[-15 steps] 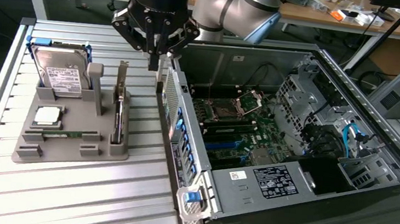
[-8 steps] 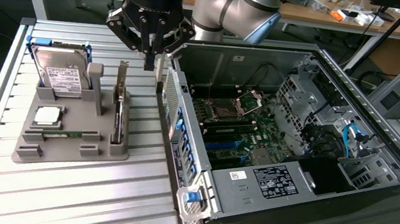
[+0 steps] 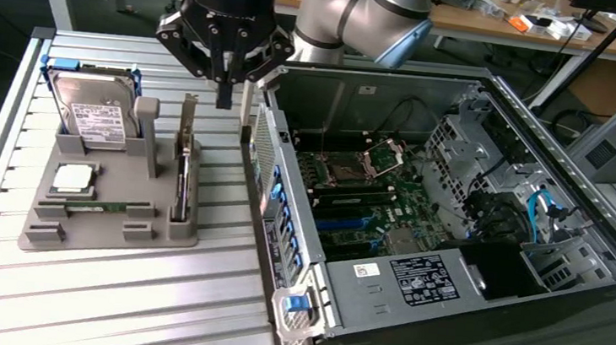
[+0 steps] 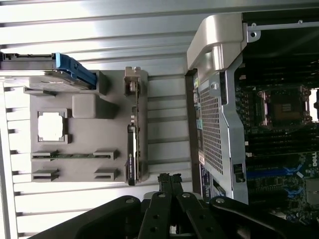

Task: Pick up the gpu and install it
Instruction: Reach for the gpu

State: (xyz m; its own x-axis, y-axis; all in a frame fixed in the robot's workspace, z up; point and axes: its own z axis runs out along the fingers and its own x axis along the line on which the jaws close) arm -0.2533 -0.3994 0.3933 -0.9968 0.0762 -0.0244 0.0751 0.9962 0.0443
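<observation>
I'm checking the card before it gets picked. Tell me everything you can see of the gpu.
The gpu is a thin flat card standing on its long edge in a slot of the grey holder, beside the open computer case. Its silver metal bracket rises at the end nearer the gripper; the rest looks dark. Only the holder touches it; the shut gripper hangs nearby, clear of it.

Gpu upright in holder between hard drive (exterior view's left) and computer case
</observation>
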